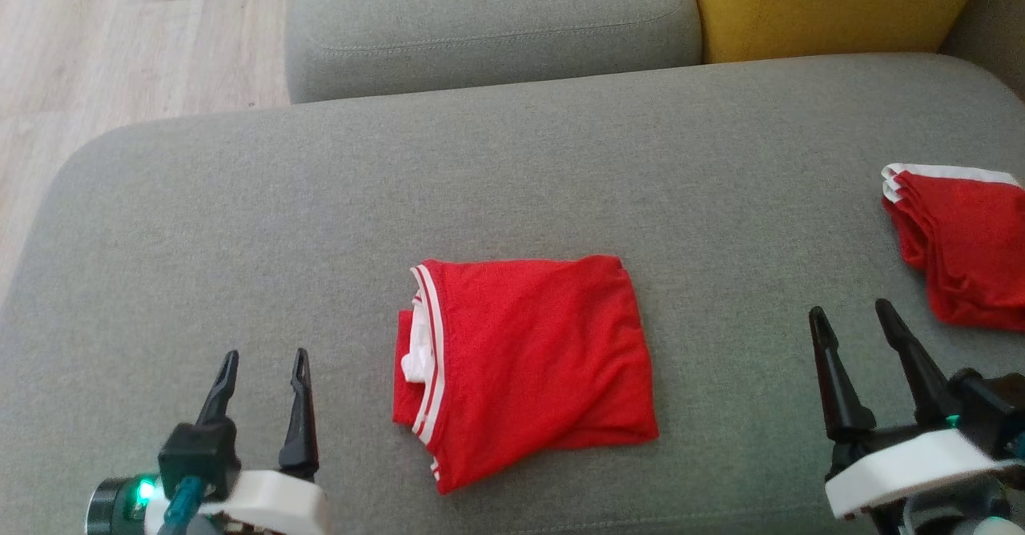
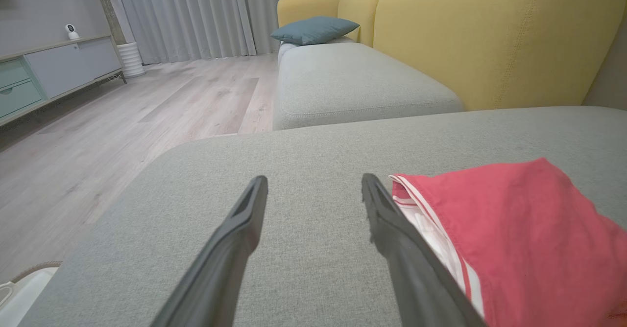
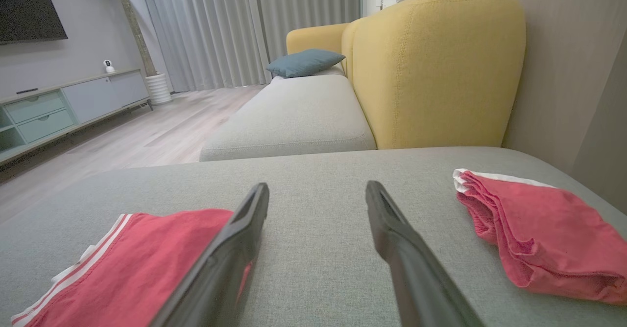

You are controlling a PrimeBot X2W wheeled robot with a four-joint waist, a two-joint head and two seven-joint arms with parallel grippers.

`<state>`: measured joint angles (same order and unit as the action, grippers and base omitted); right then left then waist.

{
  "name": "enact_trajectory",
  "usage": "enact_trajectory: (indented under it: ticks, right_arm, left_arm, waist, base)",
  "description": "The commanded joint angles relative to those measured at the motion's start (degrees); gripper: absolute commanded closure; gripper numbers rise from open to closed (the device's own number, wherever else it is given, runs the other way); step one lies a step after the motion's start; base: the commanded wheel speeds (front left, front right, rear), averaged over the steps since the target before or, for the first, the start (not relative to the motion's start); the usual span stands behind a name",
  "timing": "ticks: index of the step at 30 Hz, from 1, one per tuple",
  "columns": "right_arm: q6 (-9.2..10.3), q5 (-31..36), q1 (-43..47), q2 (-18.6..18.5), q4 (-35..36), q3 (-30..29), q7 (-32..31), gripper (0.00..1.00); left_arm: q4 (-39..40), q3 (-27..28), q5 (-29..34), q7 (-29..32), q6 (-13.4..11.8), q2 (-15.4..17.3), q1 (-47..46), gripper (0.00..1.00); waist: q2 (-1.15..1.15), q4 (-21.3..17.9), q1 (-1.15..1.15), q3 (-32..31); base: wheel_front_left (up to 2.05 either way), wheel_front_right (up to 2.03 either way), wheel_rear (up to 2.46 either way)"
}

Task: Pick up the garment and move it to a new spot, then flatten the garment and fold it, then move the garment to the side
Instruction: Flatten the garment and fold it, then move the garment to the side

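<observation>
**Neatly folded garment (image 1: 528, 359) lies mid-cushion, not yet set aside**

The red garment, trimmed with white stripes along its waistband, lies as a compact, layered rectangle near the middle of the grey seat cushion (image 1: 240, 223). Its striped edge faces the robot's left, and a little white lining peeks out there. Judging by the stacked layers and squared outline, flattening and folding look done, which leaves only the move to the side.

A second red piece (image 1: 961, 247), also folded, rests at the cushion's far right edge, well apart from the first. It probably marks where finished items go, which would explain the bare stretch of cushion between the two.

The left gripper (image 1: 267, 354) sits at the near left with its fingers spread wide and nothing between them. In the head view it is near the striped edge but apart from it. The right gripper (image 1: 849, 307) is equally wide and empty at the near right, between the two red pieces and closer to the second. Its wrist view shows only bare grey fabric between the fingers.

Flanking the garment this way gives each arm a clear line to one edge, and the spread jaws look ready to pinch. The main risk is the fold itself. A grip on the top layer alone would likely let the bundle fall open, so the next move should take every layer at an edge.
</observation>
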<state>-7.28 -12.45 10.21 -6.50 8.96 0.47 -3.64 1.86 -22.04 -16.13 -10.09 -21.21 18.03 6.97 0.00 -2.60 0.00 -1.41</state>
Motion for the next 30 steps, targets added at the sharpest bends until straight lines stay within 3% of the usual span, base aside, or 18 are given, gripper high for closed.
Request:
enact_trajectory:
  ticks: [1, 20, 30]
  right_arm:
    - [-0.21, 0.12, -1.26, -0.79, 2.40, 1.22, -0.24, 0.00]
    - [-0.21, 0.12, -1.55, -0.84, 2.07, 1.03, -0.83, 0.00]
    - [-0.21, -0.78, -5.02, -1.03, -2.59, 3.31, -3.09, 0.00]
  left_arm:
    - [2.00, 1.82, 0.27, 0.06, -0.40, 1.30, -2.05, 0.00]
    - [2.09, 1.23, 0.65, -0.78, -0.78, 1.53, -3.30, 0.00]
    - [3.52, 0.41, 1.63, -2.00, -0.28, 0.89, -7.29, 0.00]
  waist:
    - [0.00, -0.01, 0.00, -0.02]
    - [0.00, 0.78, 0.00, 0.19]
    - [0.00, 4.52, 0.00, 4.30]
  base:
    - [0.00, 0.00, 0.00]
    - [0.00, 0.00, 0.00]
    - [0.00, 0.00, 0.00]
